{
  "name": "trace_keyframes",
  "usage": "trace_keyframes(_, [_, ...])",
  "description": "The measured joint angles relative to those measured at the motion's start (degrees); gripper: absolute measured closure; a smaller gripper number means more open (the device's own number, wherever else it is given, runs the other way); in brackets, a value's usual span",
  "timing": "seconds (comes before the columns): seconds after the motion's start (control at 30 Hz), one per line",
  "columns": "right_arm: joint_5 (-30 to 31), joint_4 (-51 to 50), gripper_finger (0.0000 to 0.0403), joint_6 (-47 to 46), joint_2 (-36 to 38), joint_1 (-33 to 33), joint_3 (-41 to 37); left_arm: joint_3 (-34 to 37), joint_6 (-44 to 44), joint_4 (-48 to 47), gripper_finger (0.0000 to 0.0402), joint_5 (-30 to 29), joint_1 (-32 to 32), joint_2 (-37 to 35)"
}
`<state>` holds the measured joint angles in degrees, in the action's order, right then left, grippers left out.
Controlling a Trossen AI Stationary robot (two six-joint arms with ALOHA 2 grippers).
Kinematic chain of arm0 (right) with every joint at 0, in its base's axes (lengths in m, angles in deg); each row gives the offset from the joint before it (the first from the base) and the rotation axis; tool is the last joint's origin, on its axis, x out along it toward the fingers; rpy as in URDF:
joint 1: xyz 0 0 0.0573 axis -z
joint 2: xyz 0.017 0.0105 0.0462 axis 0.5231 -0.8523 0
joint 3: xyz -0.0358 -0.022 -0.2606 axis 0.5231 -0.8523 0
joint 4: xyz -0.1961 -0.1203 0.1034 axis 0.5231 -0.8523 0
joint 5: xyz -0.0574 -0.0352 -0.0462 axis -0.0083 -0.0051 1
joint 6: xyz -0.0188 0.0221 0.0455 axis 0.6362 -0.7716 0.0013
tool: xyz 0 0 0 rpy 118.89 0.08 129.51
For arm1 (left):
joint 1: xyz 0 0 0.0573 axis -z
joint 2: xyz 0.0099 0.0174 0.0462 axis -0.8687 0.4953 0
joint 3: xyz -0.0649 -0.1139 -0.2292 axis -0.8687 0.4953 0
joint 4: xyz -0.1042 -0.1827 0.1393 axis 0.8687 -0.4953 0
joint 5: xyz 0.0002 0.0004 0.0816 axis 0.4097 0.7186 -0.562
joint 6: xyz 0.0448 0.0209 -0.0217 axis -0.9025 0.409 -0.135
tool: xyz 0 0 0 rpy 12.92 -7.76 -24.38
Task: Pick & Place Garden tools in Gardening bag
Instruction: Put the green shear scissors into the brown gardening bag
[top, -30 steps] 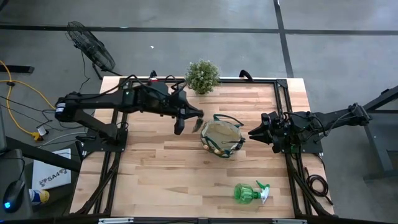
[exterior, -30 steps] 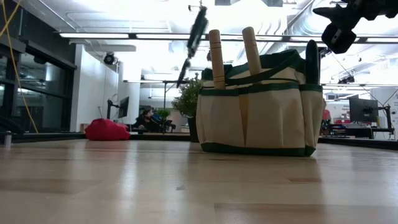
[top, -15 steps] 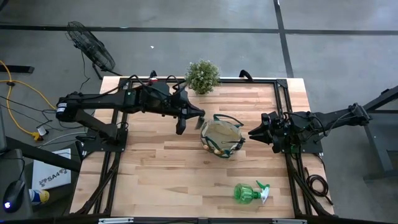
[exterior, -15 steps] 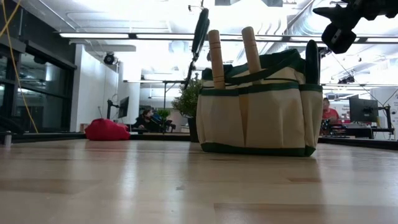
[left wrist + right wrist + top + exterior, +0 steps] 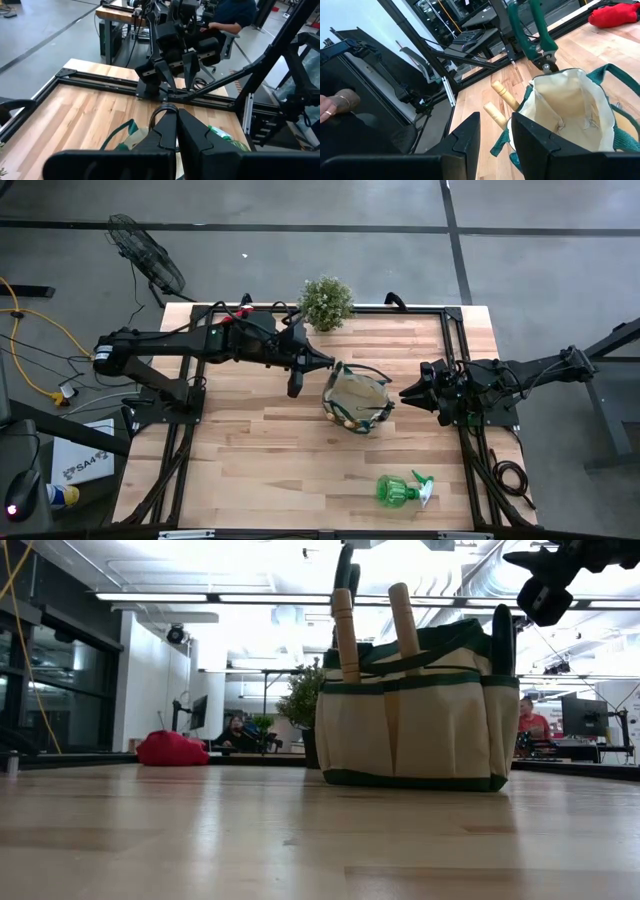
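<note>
The gardening bag [image 5: 357,400] stands upright mid-table, tan with green trim [image 5: 415,715]. Two wooden trowel handles [image 5: 345,635] [image 5: 403,620] stick up out of its outer pockets. My left gripper [image 5: 326,365] is at the bag's left rim, shut on the grey-green pruning shears [image 5: 540,35]. My right gripper [image 5: 403,392] waits open to the right of the bag, with nothing between its fingers [image 5: 470,135]. The green spray bottle [image 5: 400,490] lies on its side near the front right. The red glove bundle [image 5: 172,748] lies at the far left. My left gripper holds the pruning shears by the upper end of the handles, where a dark loop [image 5: 163,105] shows just past its shut fingers. The fingers hide the contact itself. They come nearly level from the table's left. The shears hang blades down [image 5: 547,62], clear, over the bag's rim.
A small potted plant [image 5: 326,302] stands at the far edge behind the bag. Bare wood lies in front of the bag and at the front left. People sit in the room beyond the table [image 5: 530,720], and a hand [image 5: 335,102] shows at the right wrist view's edge.
My left gripper has carried the shears toward the table's right edge, up to the bag's left rim. The shears hung slanted beside the bag; now they hang more upright over its rim. My right gripper has kept still.
</note>
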<state>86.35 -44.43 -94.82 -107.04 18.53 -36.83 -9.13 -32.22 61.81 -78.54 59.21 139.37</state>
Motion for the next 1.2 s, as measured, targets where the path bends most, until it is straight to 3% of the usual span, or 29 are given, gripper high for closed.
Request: trace_keyframes(1.2, [0.0, 0.0, 0.0300, 0.0, 0.0, 0.0, 0.0, 0.0, -1.0, 1.7, 0.0401, 1.8, 0.0, 1.5])
